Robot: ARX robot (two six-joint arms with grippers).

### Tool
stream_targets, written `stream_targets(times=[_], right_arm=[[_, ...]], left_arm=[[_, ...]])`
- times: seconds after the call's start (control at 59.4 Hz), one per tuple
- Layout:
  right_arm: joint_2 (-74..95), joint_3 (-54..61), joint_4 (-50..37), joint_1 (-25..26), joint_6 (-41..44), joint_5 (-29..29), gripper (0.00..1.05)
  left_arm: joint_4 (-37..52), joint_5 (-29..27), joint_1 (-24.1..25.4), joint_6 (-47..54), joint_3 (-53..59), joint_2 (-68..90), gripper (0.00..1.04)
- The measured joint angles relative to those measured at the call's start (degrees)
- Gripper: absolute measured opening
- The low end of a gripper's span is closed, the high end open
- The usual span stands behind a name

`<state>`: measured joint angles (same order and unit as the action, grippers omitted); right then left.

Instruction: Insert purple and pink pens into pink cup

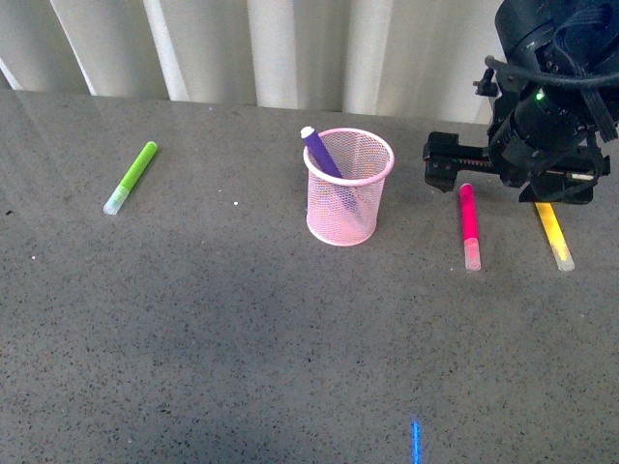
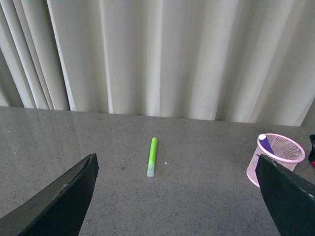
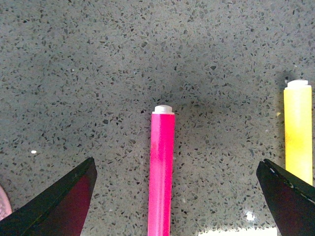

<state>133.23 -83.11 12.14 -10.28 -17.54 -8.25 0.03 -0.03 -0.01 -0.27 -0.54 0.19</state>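
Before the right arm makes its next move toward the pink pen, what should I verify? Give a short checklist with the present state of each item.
1. Purple pen stands in the pink cup: ok.
2. Cup has room beside the purple pen: ok.
3. Pink pen lies flat on the table, apart from the yellow pen: ok.
4. Right gripper has its jaws open, one on each side of the pink pen: ok.
5. Jaws low enough to close on the pen: cannot tell.
6. Yellow pen outside the jaws: ok, but close to one.
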Motion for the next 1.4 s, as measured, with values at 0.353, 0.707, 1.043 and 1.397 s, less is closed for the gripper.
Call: stream_targets(times=[0.353,0.707,1.043,1.397], right_arm=[[3.34,-0.46,-1.73,0.63,-0.33,1.03,0.98],[4.04,-0.61,-3.58,1.64,-0.28,0.63,0.49],[3.91,-0.31,-4.68,2.69,-0.26,1.42,0.12],[-6.97,12.37,-23.41,4.00,-1.25,4.98,0.12]], left_arm=[[0.00,0.02,0.00,0.00,0.00,0.00,0.98],[0.00,0.02,0.00,0.00,0.00,0.00,0.98],[0.00,0.02,0.00,0.00,0.00,0.00,0.98],[0.00,0.02,0.00,0.00,0.00,0.00,0.98]])
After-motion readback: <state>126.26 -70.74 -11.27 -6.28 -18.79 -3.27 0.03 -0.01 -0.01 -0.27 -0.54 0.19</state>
